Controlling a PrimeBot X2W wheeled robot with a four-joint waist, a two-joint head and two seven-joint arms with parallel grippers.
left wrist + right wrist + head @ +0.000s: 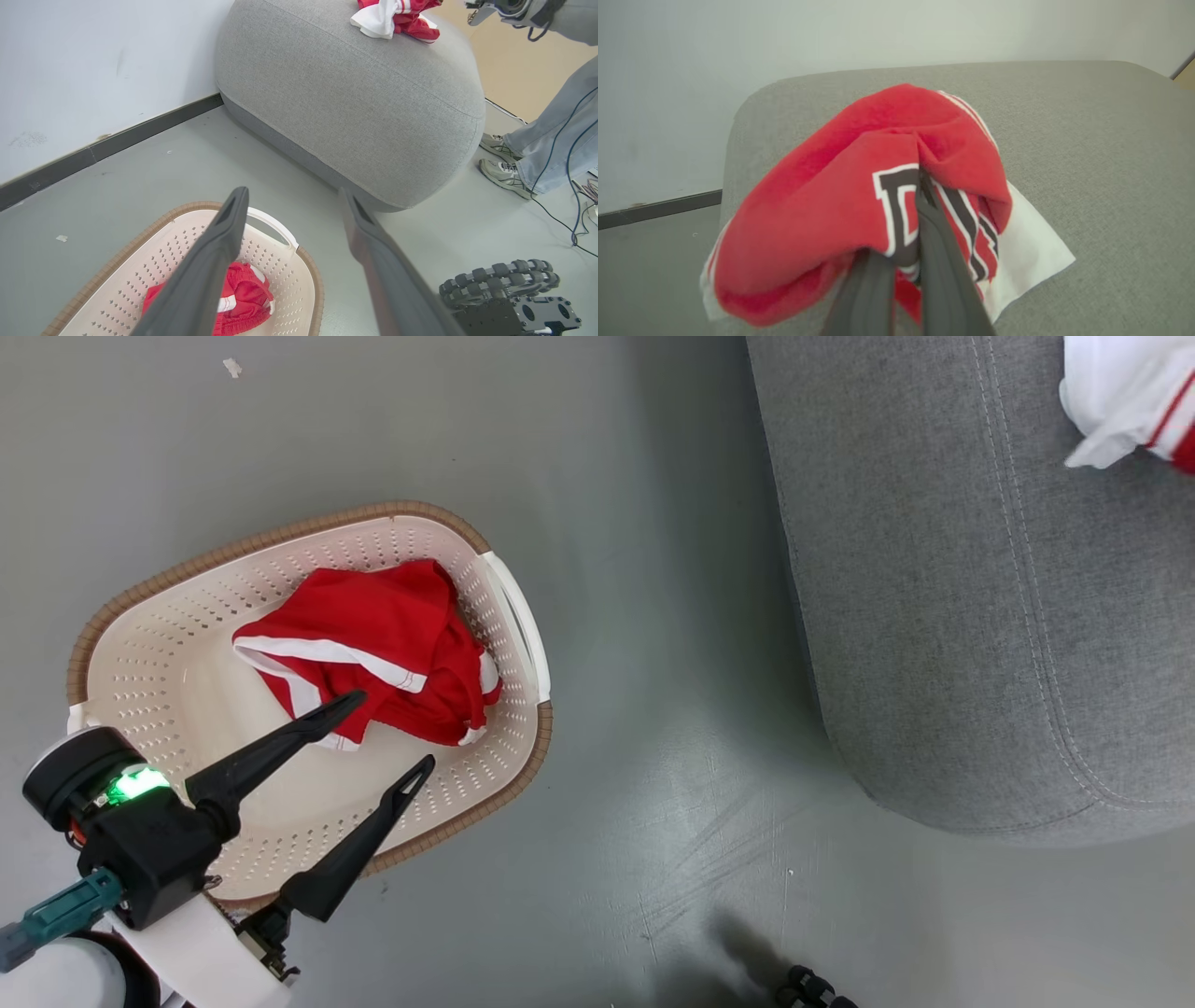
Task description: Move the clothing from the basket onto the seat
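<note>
A red piece of clothing [383,635] with white stripe trim lies crumpled in the cream basket [159,653], which stands on the floor left of the seat [980,616]. My left gripper [394,728] hangs open over the basket's near side, one fingertip just at the garment's edge and nothing between the fingers. The left wrist view shows the same open gripper [293,193] above the basket [280,261] and the garment [247,294]. My right gripper [920,186] is shut on a red, lettered garment [822,205] over the grey seat [1087,140]. Red and white clothing [1130,401] lies at the seat's far corner.
A person's shoes and jeans [504,158] stand beside the seat, with cables [574,186] trailing on the floor. My wheeled base [504,280] sits at the lower right. A white wall with a dark baseboard [93,154] runs behind the basket.
</note>
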